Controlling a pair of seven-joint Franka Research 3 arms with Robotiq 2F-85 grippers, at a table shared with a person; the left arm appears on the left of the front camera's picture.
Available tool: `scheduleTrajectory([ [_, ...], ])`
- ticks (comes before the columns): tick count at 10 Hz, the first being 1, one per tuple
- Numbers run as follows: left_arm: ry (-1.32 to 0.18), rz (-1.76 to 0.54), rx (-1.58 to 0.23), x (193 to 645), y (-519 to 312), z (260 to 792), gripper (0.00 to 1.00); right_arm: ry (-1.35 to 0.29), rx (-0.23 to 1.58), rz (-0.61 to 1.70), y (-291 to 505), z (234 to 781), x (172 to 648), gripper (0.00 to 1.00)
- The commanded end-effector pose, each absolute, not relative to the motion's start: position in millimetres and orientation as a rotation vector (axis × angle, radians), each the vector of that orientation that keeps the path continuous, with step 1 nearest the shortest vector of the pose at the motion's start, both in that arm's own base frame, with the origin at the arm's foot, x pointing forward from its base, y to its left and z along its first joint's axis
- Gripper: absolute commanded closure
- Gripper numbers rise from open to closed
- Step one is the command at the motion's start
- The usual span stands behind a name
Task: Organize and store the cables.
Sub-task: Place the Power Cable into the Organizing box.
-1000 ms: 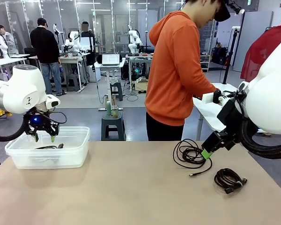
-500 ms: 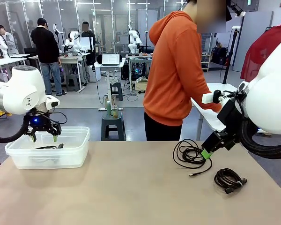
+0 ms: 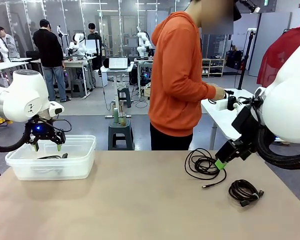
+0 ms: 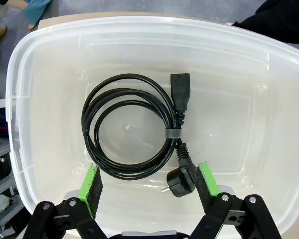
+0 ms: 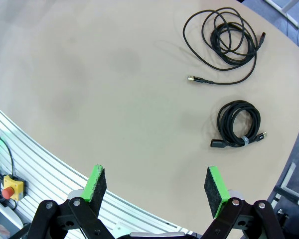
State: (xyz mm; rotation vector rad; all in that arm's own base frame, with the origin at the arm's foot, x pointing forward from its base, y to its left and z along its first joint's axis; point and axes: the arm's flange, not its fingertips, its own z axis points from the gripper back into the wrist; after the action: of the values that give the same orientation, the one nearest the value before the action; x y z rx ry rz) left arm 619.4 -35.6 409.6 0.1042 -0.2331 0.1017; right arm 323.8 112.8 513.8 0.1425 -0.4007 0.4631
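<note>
Release done: my left pincer [image 4: 148, 172] had spread wide, empty, the power cable [image 4: 182, 94] coiled in the bin [image 4: 269, 74] just beneath it. Loose cable [image 5: 219, 42] and tied cable [image 5: 244, 141] waited ahead of my open, empty right pincer [image 5: 154, 179].

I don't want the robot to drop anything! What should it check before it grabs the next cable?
1. Coiled cable lies flat inside the bin: ok.
2. Left end effector is open above the bin and holds nothing: ok.
3. Right end effector is open and empty: ok.
4. Loose cable and tied cable lie apart on the table: ok.
5. Person is turned to another table, hands away from the cables: ok.
6. Loose cable's trailing end will lift cleanly: cannot tell.
</note>
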Motion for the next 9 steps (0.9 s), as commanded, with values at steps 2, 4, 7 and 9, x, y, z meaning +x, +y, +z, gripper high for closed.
scheduleTrajectory([
  [2,-0.234,0.090,0.113,620.4,-35.1,411.4,0.06,-0.395,0.137,0.454,111.5,513.2,323.2,0.00],
  [4,-0.234,0.090,0.113,620.4,-35.1,411.4,0.06,-0.395,0.137,0.454,111.5,513.2,323.2,0.00],
  [7,-0.234,0.090,0.113,620.4,-35.1,411.4,0.06,-0.395,0.137,0.454,111.5,513.2,323.2,0.00],
  [9,-0.234,0.090,0.113,620.4,-35.1,411.4,0.06,-0.395,0.137,0.454,111.5,513.2,323.2,0.00],
])
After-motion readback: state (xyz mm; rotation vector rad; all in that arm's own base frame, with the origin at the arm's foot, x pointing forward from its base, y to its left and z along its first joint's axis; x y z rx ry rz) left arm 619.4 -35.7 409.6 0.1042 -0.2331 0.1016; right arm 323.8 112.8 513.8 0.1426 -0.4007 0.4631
